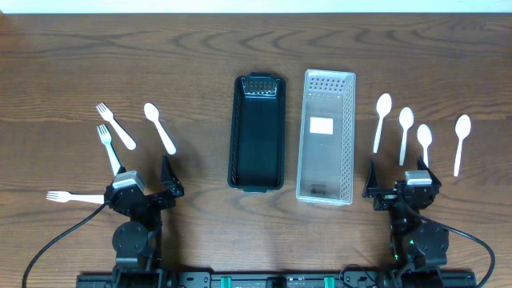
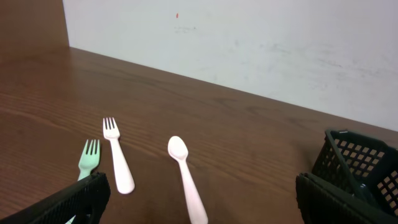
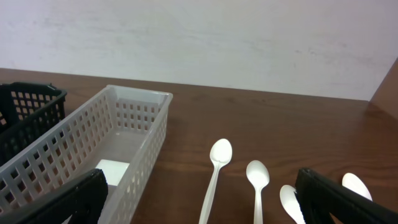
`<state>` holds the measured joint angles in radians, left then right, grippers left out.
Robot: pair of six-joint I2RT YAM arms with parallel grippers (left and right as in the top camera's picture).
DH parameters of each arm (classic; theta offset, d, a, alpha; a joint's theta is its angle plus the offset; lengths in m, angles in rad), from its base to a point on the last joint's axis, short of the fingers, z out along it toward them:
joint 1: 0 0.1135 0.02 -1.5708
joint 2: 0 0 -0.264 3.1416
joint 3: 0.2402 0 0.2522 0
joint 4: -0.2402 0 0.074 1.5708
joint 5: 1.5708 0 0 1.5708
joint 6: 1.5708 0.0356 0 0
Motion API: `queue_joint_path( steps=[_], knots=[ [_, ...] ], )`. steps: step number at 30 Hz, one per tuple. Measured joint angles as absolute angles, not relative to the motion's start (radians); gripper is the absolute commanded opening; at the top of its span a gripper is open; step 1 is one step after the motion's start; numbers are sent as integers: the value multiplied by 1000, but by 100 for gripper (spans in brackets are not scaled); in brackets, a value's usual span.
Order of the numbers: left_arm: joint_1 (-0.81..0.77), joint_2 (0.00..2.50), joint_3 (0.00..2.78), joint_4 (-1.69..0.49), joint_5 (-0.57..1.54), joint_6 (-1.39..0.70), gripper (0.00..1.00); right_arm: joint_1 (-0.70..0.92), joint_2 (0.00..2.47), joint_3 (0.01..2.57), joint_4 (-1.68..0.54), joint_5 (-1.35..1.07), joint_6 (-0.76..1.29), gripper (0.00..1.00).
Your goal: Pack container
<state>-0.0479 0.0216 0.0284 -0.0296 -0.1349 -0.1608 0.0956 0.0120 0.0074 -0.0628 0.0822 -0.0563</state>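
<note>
The black basket [image 1: 258, 134] and the clear basket [image 1: 326, 136] sit side by side at the middle of the counter [image 1: 200, 56], close together but apart, black on the left. Both are narrow and perforated, with their long axes running near to far and their open tops up. Both look empty of cutlery. A white label [image 1: 322, 126] lies on the clear one's floor.

Left of the black basket lies a lone spoon [image 1: 160, 126], bowl at the far end and handle slanting near and right. Farther left are a white fork [image 1: 115, 126] and a pale green fork [image 1: 109, 148], both with tines toward the far side. A third fork [image 1: 74, 197] lies crosswise at the near left, tines pointing left, its handle end reaching the left arm.

Right of the clear basket, four white spoons lie roughly parallel, bowls far and handles near, from the long spoon [image 1: 382, 120] just beside the basket to the outermost spoon [image 1: 461, 142]. Nothing lies between either basket and the cutlery on its side.

The left hand [image 2: 202, 183] is raised at the near edge with its fingers spread wide, gripping nothing. The right hand [image 3: 200, 177] is likewise wide apart and empty, facing the clear basket's near corner and the spoons.

The counter is dark brown wood with strong grain. A plain pale wall [image 3: 205, 43] rises at its far edge.
</note>
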Motion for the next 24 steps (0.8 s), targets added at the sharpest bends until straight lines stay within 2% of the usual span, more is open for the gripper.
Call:
queue_joint_path(
  steps=[16, 24],
  knots=[
    [-48, 22, 28, -30, -135, -161, 98, 96, 12, 7, -63, 75, -54, 99],
    [-48, 22, 28, -25, -149, -188, 98, 96, 25, 7, -62, 60, 28, 99]
  ],
)
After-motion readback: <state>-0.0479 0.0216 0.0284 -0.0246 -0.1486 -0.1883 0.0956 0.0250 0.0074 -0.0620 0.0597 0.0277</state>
